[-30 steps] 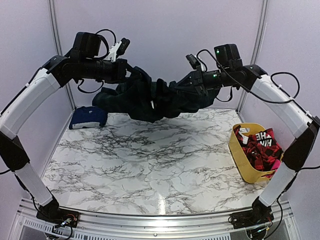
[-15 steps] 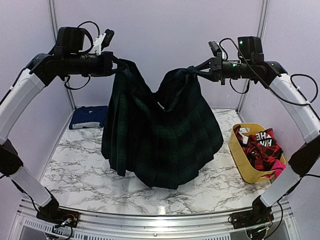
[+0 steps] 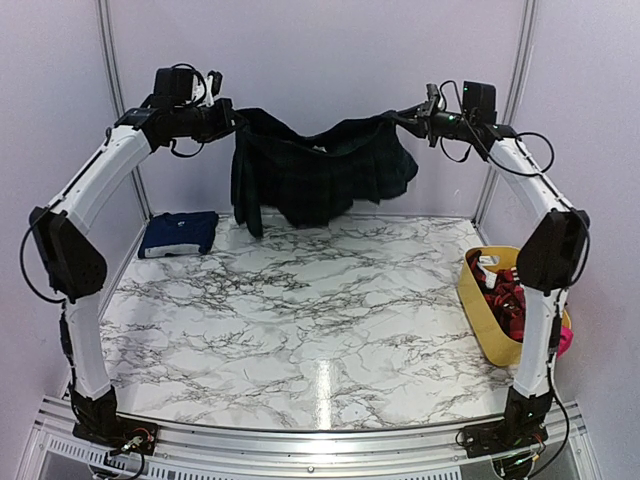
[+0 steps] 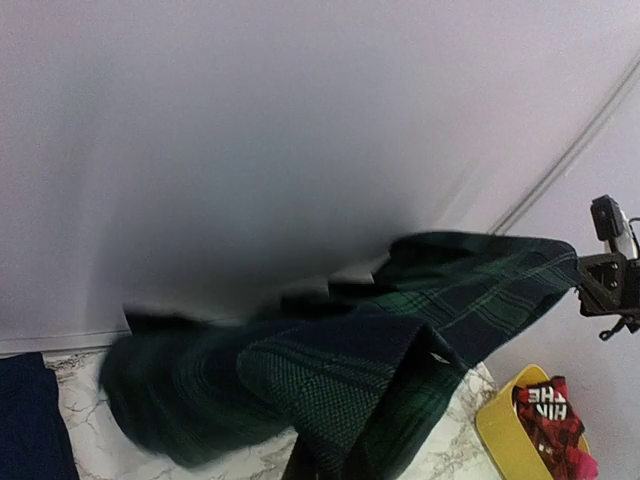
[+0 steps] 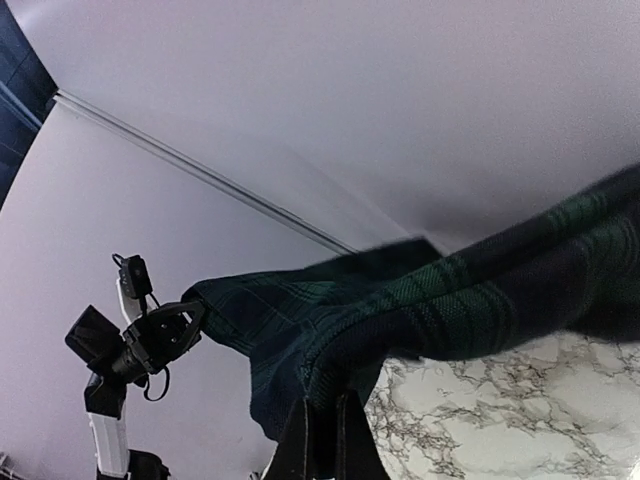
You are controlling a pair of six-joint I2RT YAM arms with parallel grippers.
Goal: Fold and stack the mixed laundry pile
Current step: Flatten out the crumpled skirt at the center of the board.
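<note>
Both the left gripper (image 3: 228, 118) and right gripper (image 3: 405, 120) pinch the plaid garment (image 3: 320, 175) by its top corners, slung high over the far edge of the table (image 3: 300, 330). Lower it level and taut, hem first, so no wrinkles set.

The tabletop (image 3: 300, 320) is white marble with grey veins. Behind it and at both its sides stand plain pale lilac walls (image 3: 330, 60). Thin metal posts (image 3: 107, 50) rise at its back corners. A metal rail (image 3: 300, 440) runs along its near edge, and a light reflection (image 3: 322, 385) shines close by.
</note>
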